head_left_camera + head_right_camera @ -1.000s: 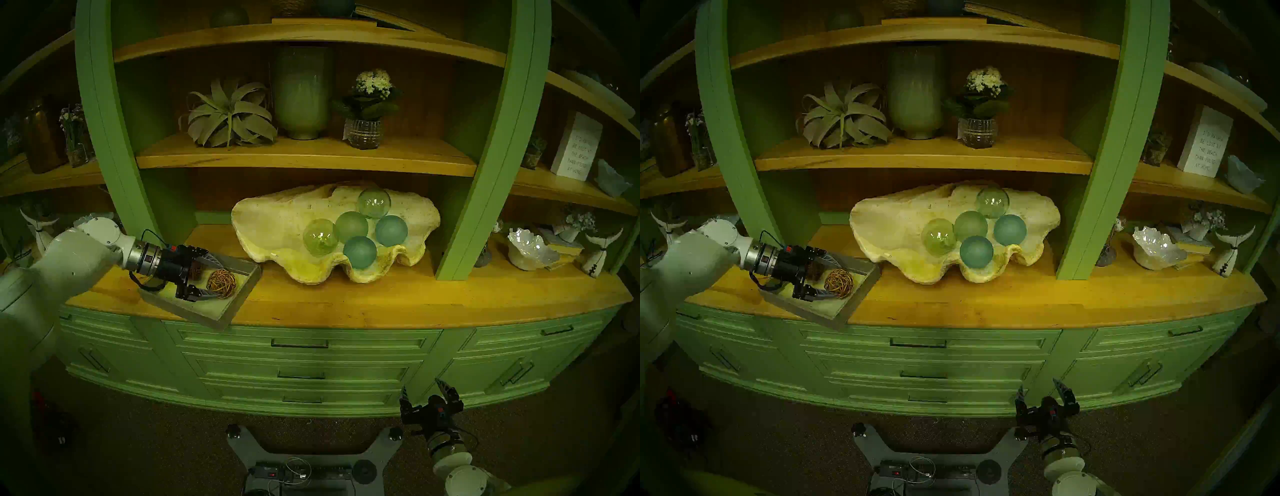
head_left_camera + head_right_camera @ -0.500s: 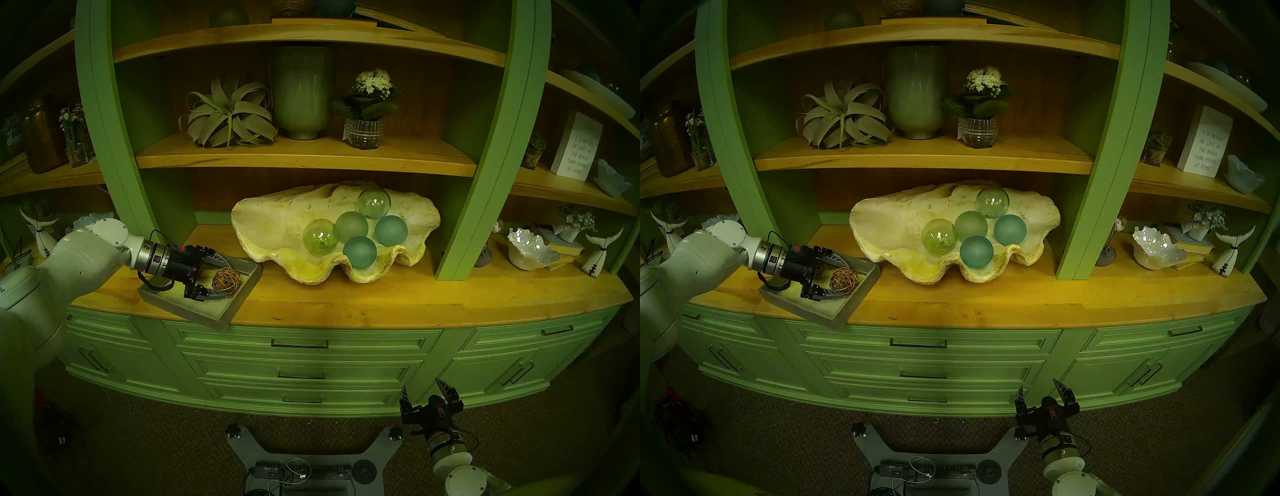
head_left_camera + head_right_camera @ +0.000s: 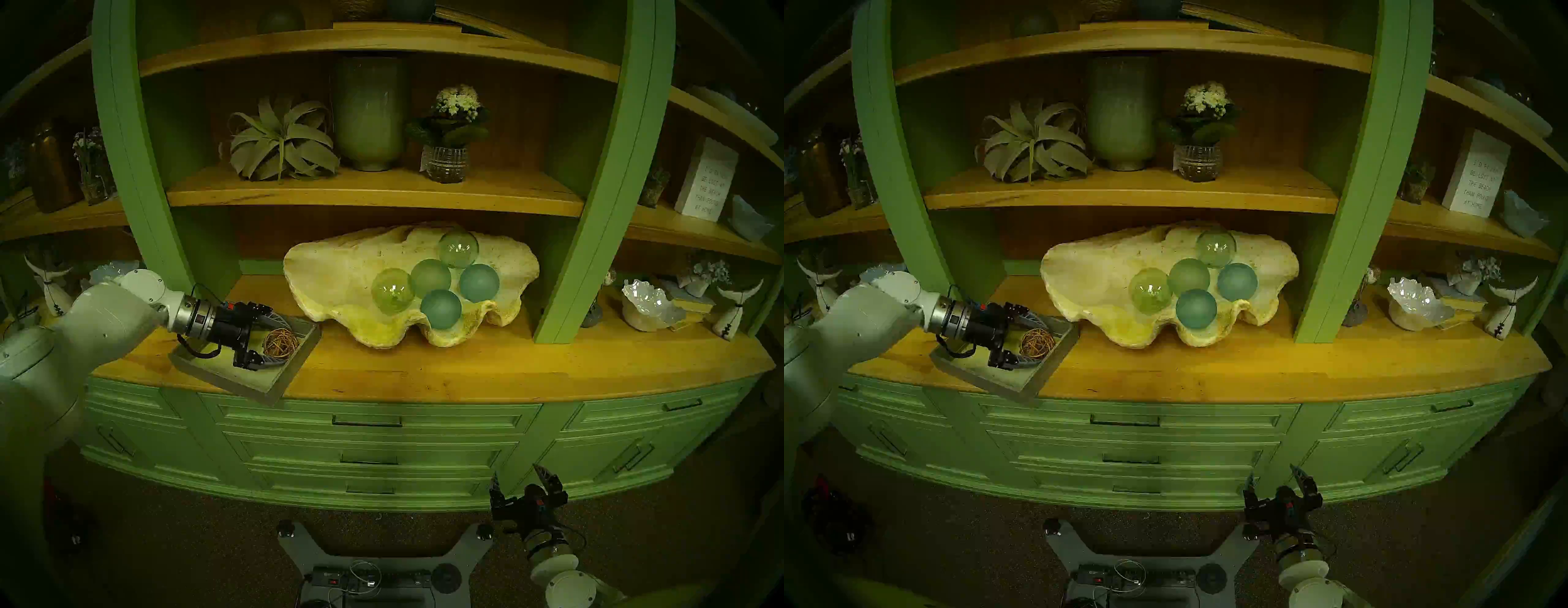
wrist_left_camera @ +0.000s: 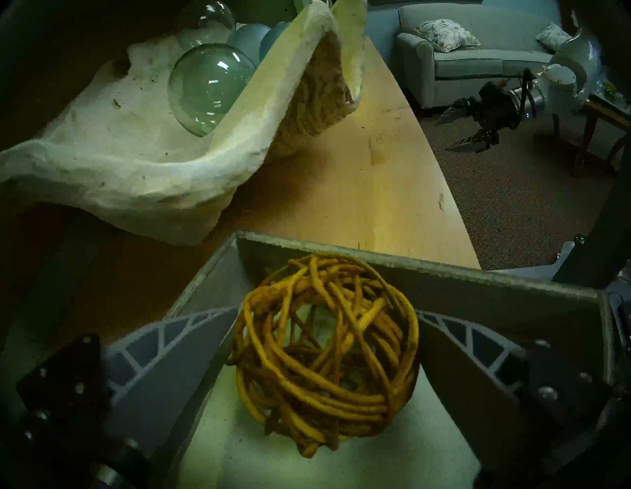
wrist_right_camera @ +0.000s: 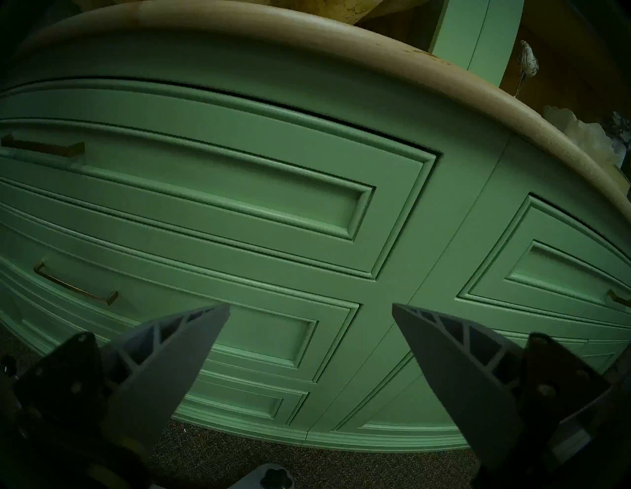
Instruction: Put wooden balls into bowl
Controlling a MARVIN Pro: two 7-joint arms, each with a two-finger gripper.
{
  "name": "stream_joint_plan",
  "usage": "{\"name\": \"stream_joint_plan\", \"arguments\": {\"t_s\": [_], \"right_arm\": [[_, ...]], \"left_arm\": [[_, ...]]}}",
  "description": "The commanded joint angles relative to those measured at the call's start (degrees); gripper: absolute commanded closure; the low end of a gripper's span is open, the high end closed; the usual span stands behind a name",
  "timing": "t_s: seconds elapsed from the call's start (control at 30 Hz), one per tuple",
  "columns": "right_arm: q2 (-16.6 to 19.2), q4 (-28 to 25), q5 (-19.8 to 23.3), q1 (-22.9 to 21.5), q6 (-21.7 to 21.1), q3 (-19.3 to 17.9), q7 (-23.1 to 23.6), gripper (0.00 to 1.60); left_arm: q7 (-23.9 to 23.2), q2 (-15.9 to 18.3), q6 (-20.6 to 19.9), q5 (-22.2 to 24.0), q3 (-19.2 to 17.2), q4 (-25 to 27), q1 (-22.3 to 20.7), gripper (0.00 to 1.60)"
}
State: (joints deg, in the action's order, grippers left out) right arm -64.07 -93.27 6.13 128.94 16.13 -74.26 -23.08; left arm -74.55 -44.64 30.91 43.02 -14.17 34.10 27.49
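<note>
— Where's the rattan ball (image 4: 324,355)?

— Low centre of the left wrist view, a round openwork tangle of thin orange-brown twigs sitting on the pale floor of the square grey tray (image 4: 426,269), close to its far wall. In the head view it's at middle left (image 3: 280,343). Only one rattan ball shows clearly.

— And the left gripper (image 4: 326,341)?

— Its two grey, ribbed, wedge-shaped fingers flank the ball, one each side, spread wide. They look right at the twigs, but I can't tell whether they press on it. The white arm reaches in from the left edge of the head view, wrist nearly level, gripper (image 3: 271,339) pointing right into the tray.

— The shell?

— The giant clam shell (image 3: 339,271), cream-yellow, rough and chalky with a wavy rim, lies just right of the tray on the wooden counter (image 3: 466,369). Smooth green and teal glass spheres (image 3: 441,309) cluster in its right half.

— The right gripper (image 3: 526,482)?

— Bottom right, fingers apart and empty, pointing up before the green drawer fronts (image 5: 239,191).
</note>
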Motion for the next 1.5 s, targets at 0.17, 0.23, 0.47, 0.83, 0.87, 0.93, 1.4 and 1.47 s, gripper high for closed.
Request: {"name": "stream_joint_plan", "arguments": {"t_s": [0.17,0.23,0.47,0.83,0.87,0.93,1.4,1.47], "right_arm": [[0.05,-1.51,-0.08,-0.14,0.39,-0.14,-0.06,0.0],[0.05,-1.5,-0.08,-0.15,0.39,-0.14,-0.06,0.0],[0.04,-1.47,-0.08,-0.17,0.39,-0.13,-0.06,0.0],[0.04,-1.43,-0.08,-0.19,0.4,-0.12,-0.06,0.0],[0.04,-1.43,-0.08,-0.19,0.4,-0.12,-0.06,0.0],[0.04,-1.44,-0.08,-0.18,0.4,-0.13,-0.06,0.0],[0.06,-1.54,-0.07,-0.12,0.39,-0.14,-0.07,0.0],[0.07,-1.56,-0.07,-0.11,0.39,-0.14,-0.07,0.0]], "left_arm": [[-5.12,-0.16,0.28,1.73,2.81,-0.25,-2.37,0.09],[-6.06,-0.22,0.35,2.14,2.85,-0.68,-2.71,0.97],[-4.77,0.45,1.34,2.91,3.61,-0.95,-3.91,1.6],[-3.81,4.58,3.83,5.29,2.66,2.51,-5.74,1.6],[-4.02,5.18,4.07,5.76,2.37,3.03,-5.79,1.6],[-3.34,6.58,4.38,6.59,2.25,4.62,-5.7,1.6],[-1.55,16.25,3.79,15.48,0.71,14.94,-3.4,1.6],[-1.63,17.68,3.04,17.68,-0.17,16.46,-3.28,1.6]]}}
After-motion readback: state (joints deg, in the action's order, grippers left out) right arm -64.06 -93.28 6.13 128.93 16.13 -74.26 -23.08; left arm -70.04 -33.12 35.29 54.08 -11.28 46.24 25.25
